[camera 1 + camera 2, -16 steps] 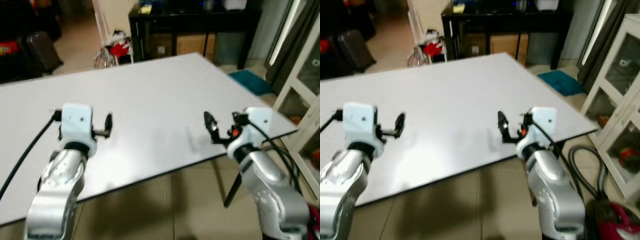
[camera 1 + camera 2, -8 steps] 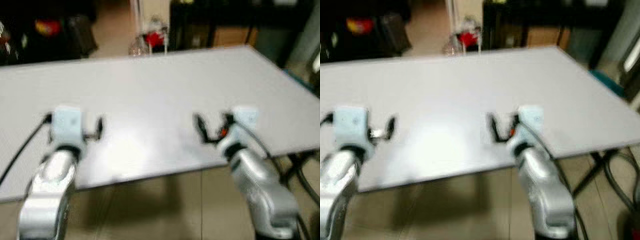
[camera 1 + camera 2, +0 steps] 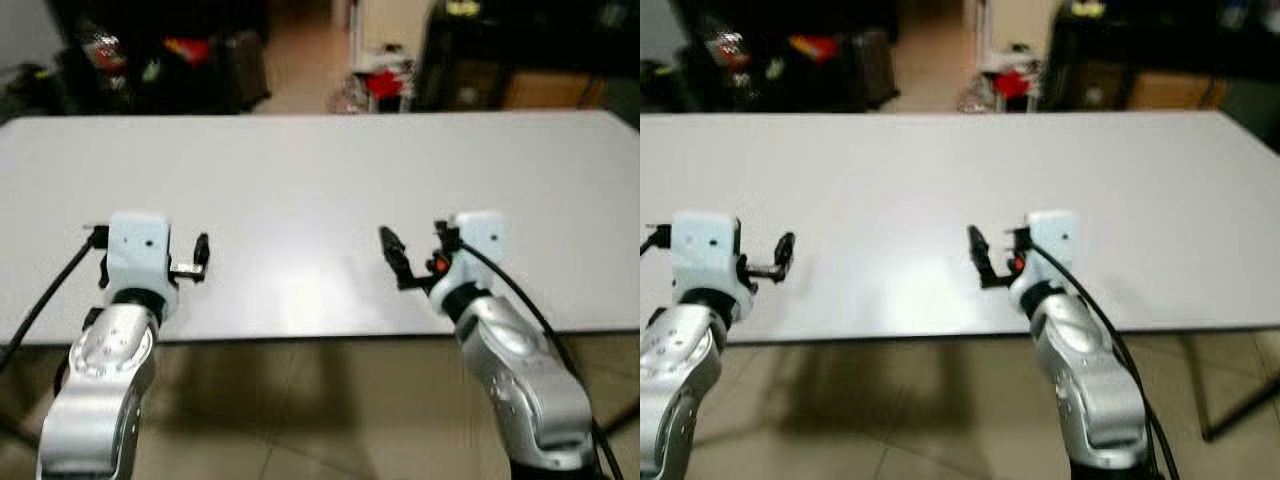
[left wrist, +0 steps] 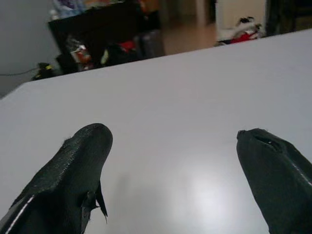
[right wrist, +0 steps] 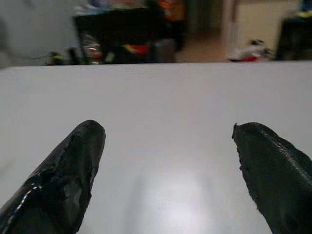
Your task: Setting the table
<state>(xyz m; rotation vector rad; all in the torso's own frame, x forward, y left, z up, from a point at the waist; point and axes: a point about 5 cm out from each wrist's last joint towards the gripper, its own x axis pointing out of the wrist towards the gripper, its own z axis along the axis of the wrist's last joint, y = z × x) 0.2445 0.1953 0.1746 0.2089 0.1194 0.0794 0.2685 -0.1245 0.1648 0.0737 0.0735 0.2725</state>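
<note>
Both silver arms reach forward over the near edge of the white desk [image 3: 320, 170]. Left end effector [image 3: 199, 258] hovers well above the desk near its front edge, 2 black fingers [image 4: 73, 170] spread wide, released, holding nothing. Right end effector [image 3: 393, 258] hovers at the same depth, well apart from the left, fingers [image 5: 63, 175] also spread, released. No tableware on the desk surface in view. Beyond the far edge: dark furniture [image 3: 160, 60], red item [image 3: 385, 85] on the floor, all blurry.
</note>
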